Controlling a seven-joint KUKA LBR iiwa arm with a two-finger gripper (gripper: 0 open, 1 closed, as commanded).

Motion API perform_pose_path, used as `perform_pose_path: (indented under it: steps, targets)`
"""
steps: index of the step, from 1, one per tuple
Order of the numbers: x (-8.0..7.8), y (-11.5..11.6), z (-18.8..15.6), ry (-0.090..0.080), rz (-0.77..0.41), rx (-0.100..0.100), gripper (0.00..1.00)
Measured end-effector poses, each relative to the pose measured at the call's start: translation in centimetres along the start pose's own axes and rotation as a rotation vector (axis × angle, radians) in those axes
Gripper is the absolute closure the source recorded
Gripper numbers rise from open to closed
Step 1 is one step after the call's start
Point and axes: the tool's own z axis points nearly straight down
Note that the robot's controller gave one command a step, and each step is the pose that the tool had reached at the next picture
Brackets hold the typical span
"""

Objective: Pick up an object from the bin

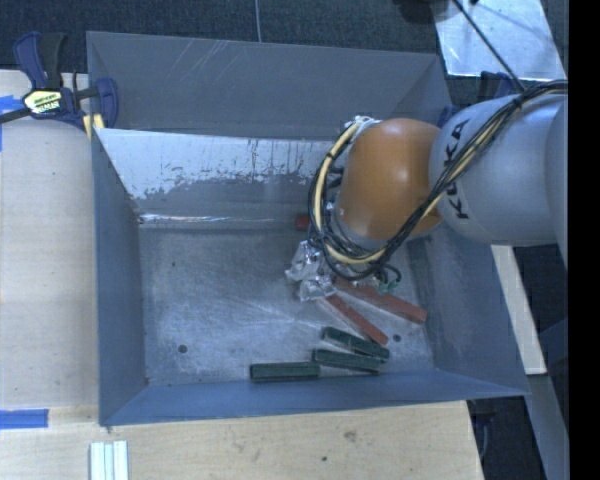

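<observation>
The gripper [308, 273] sits low in the bin [120, 268], right of middle, just beside reddish-brown sticks [395, 308]; dark green sticks [285, 372] lie nearer. Whether it grips anything, I cannot tell.

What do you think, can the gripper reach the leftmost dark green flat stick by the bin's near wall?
Probably yes: the dark green flat stick lies uncovered, with bare floor between it and the gripper, though the near wall may crowd a grasp.
</observation>
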Motion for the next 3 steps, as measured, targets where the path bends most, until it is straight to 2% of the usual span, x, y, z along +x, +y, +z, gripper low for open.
perform_pose_path:
  steps: [1,2,3]
  targets:
    - [0.0,0.0,0.0,0.000,0.000,0.000,1.00]
    - [0.2,-0.2,-19.7,0.016,-0.031,-0.001,1.00]
    - [0.1,-0.2,-20.0,0.014,-0.030,-0.001,1.00]
